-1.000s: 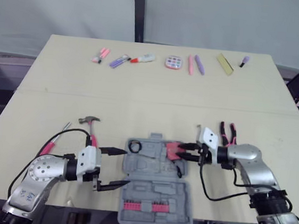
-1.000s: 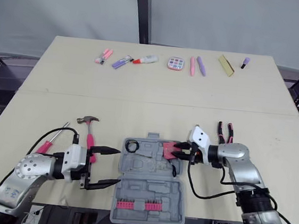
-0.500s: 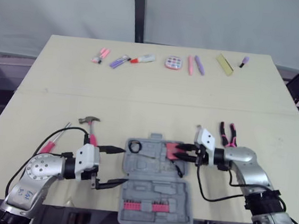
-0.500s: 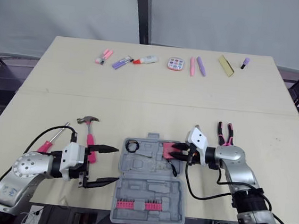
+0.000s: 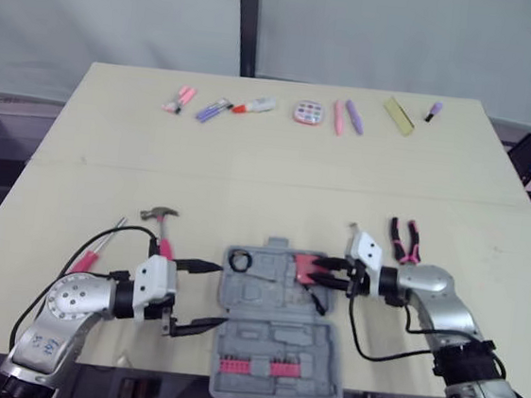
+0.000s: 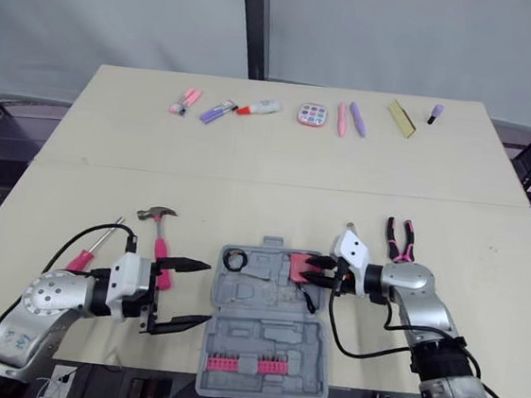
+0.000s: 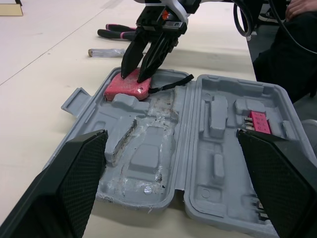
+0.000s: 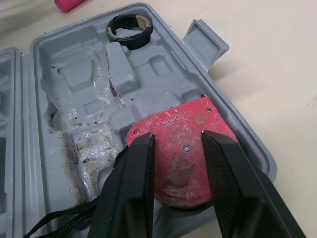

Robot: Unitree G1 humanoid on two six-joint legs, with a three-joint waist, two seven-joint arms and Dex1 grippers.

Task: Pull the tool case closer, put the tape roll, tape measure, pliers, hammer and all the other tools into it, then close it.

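Note:
The grey tool case (image 5: 276, 328) lies open at the table's near edge. A black tape roll (image 5: 239, 259) sits in its far left pocket. The red tape measure (image 8: 176, 126) lies flat in the far right pocket. My right gripper (image 5: 319, 271) reaches in from the right, partly closed, its fingers (image 8: 141, 163) resting over the tape measure's face. My left gripper (image 5: 223, 296) is open beside the case's left edge, holding nothing. A pink-handled hammer (image 5: 161, 226) and screwdriver (image 5: 90, 255) lie to the left. Pink pliers (image 5: 403, 240) lie to the right.
A strip of pink bits (image 5: 262, 365) sits in the near half of the case. A small clear-handled tool (image 7: 106, 51) lies between the case and the pliers. Several small pink and purple items (image 5: 298, 110) line the table's far edge.
The right gripper has lowered the tilted tape measure flat into the far right pocket and shifted slightly left. The left gripper has barely moved.

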